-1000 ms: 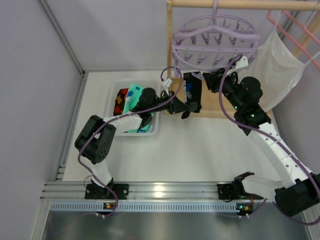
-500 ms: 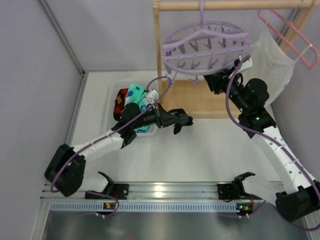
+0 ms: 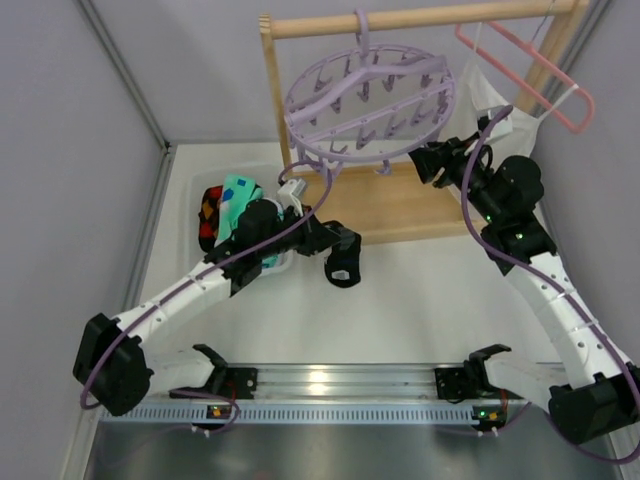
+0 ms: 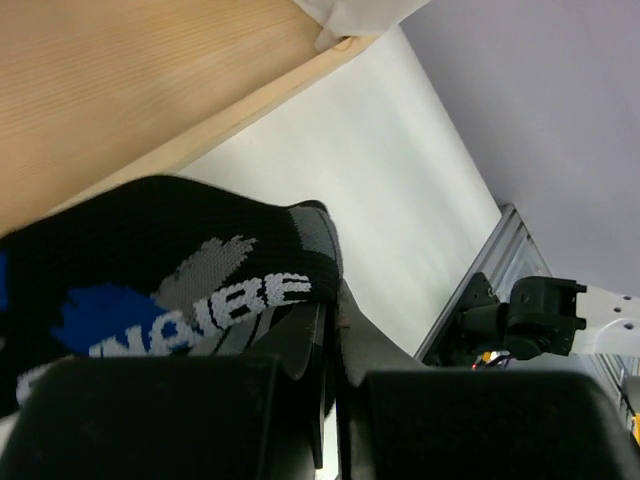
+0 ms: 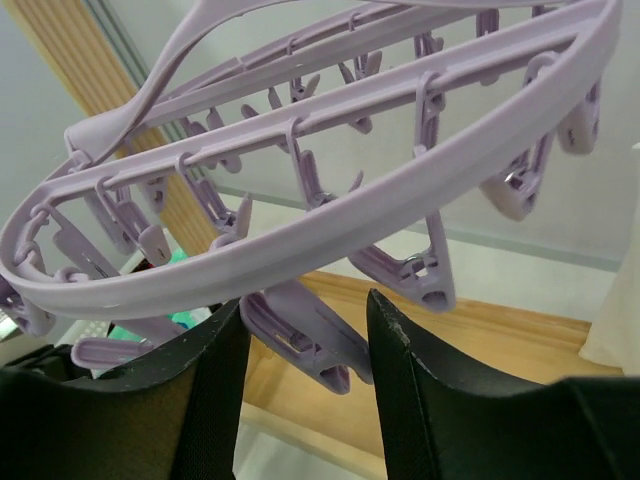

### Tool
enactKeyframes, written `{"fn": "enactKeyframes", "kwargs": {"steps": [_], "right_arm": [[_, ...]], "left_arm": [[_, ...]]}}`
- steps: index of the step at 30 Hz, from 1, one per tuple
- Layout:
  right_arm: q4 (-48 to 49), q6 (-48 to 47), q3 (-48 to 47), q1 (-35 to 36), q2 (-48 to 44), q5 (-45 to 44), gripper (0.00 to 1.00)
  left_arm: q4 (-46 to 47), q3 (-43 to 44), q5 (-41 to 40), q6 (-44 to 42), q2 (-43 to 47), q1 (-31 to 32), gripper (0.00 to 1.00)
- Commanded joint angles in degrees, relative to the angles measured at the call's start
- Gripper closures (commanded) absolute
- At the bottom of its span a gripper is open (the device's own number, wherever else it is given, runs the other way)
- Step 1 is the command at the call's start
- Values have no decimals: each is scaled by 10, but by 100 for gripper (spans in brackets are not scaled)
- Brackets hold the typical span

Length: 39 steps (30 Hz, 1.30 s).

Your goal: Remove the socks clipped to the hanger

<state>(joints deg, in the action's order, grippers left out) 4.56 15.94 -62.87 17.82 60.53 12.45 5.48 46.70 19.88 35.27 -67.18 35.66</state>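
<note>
The lavender hanger (image 3: 365, 100) hangs by its hook from the wooden rack's top bar, and its ring (image 5: 330, 215) fills the right wrist view. No sock shows on its pegs. My right gripper (image 3: 432, 160) is at the ring's lower right edge, open (image 5: 305, 335), with one lavender clip peg (image 5: 310, 340) between the fingers. My left gripper (image 3: 335, 255) is shut on a black sock (image 3: 343, 274) with a blue mark and white lettering (image 4: 170, 270), held over the table in front of the rack. Other socks, a mint-teal one (image 3: 238, 195) and a dark patterned one (image 3: 208, 205), lie at the left.
The wooden rack's base board (image 3: 400, 205) lies on the table under the hanger. A pink wire hanger (image 3: 530, 80) and a white mesh bag (image 3: 497, 105) hang at the rack's right end. The white bin (image 3: 285, 262) under the left arm holds the loose socks.
The black sock has come off the hanger and moved forward with my left gripper. My right gripper has opened round the peg. Rack and hanger sit further left in view.
</note>
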Motion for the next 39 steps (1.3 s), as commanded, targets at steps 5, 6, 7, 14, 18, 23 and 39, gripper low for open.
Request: {"fn": "enactKeyframes", "kwargs": {"steps": [5, 6, 7, 14, 18, 23, 39], "right_arm": [[15, 13, -5, -31, -29, -52, 53], [15, 13, -3, -31, -31, -49, 53], [14, 14, 0, -31, -37, -47, 53], [20, 29, 15, -31, -57, -27, 50], [26, 47, 16, -31, -56, 19, 45], [31, 58, 21, -31, -59, 30, 39], [13, 53, 39, -31, -96, 35, 32]], "left_arm": [[8, 50, 52, -28, -22, -17, 100], [13, 51, 56, -31, -20, -17, 100], [13, 57, 60, -35, -16, -16, 100], [12, 20, 25, -32, 27, -15, 100], [13, 15, 19, -55, 35, -15, 100], [13, 39, -37, -57, 39, -13, 100], [13, 66, -118, -76, -37, 23, 100]]}}
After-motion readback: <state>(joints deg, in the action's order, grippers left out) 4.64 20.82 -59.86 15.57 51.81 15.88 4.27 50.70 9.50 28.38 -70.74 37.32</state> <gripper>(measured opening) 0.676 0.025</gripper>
